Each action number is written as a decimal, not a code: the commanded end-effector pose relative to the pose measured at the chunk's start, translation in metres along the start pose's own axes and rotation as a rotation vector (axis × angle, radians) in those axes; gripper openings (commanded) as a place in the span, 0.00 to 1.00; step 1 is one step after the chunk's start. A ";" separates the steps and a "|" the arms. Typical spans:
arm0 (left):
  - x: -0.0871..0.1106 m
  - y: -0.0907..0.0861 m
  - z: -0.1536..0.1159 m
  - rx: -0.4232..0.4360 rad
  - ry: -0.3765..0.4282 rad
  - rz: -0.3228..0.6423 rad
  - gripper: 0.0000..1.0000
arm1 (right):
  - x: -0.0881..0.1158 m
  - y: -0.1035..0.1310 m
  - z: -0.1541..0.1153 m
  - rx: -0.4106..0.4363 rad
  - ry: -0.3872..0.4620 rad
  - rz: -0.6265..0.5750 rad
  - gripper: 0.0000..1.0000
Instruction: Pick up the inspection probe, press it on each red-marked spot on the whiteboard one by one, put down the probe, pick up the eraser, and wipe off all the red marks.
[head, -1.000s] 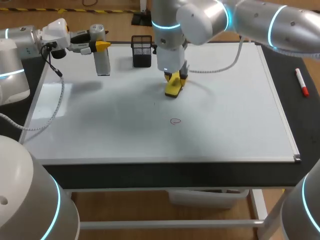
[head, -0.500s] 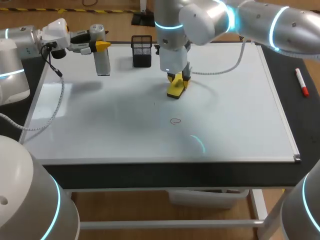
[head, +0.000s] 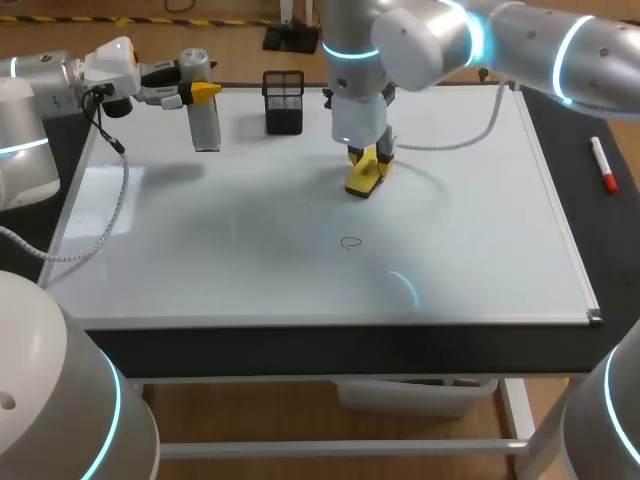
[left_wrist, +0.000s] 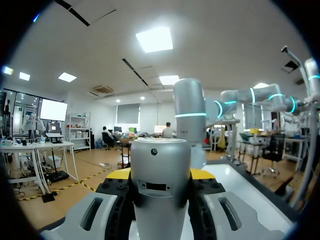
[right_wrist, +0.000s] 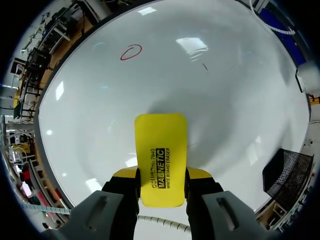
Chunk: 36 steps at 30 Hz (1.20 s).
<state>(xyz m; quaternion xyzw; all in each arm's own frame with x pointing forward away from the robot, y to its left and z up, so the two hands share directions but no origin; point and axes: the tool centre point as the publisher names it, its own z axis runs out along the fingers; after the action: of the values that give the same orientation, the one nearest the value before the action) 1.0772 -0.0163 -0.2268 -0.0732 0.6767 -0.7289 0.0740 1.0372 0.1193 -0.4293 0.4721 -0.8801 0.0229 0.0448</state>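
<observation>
Around the work: a red-capped white marker pen (head: 603, 164) lies on the dark strip of the surface to the right of the white whiteboard (head: 200, 260), well apart from both arms. A small dark tick (head: 309, 208) sits on the board left of the eraser.

Container: a black wire-mesh holder (head: 284, 101) stands at the board's far edge, between the two grippers. Its contents cannot be made out.

Task things: one red-drawn ring (head: 349, 242) is near the board's middle, on the near side of the eraser and apart from it. The right gripper (head: 368, 165) points down at the board, its fingers clamped on the two long sides of a yellow rectangular magnetic eraser (head: 364, 182). Whether the eraser touches the board cannot be told. The left gripper (head: 195, 92) is over the far left corner, closed on a silver cylindrical inspection probe (head: 205, 125), which hangs upright beside the holder.

Change: over the last second the right arm has carried the eraser to the right. The left arm and probe are where they were, and the ring is unwiped.
</observation>
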 end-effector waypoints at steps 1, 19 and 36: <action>0.001 -0.001 0.000 -0.001 -0.004 0.001 0.00 | 0.009 -0.001 0.005 0.008 -0.008 0.005 0.00; 0.001 -0.001 0.000 -0.001 -0.004 0.001 0.00 | 0.043 -0.034 -0.015 0.064 -0.031 0.127 0.00; 0.001 -0.001 0.000 -0.001 -0.004 0.001 0.00 | 0.065 -0.082 -0.038 0.039 -0.104 0.222 0.00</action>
<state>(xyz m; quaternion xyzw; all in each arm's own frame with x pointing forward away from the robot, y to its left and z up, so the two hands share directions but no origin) 1.0771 -0.0163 -0.2268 -0.0732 0.6767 -0.7289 0.0740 1.0697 0.0331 -0.3930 0.3724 -0.9277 0.0246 -0.0126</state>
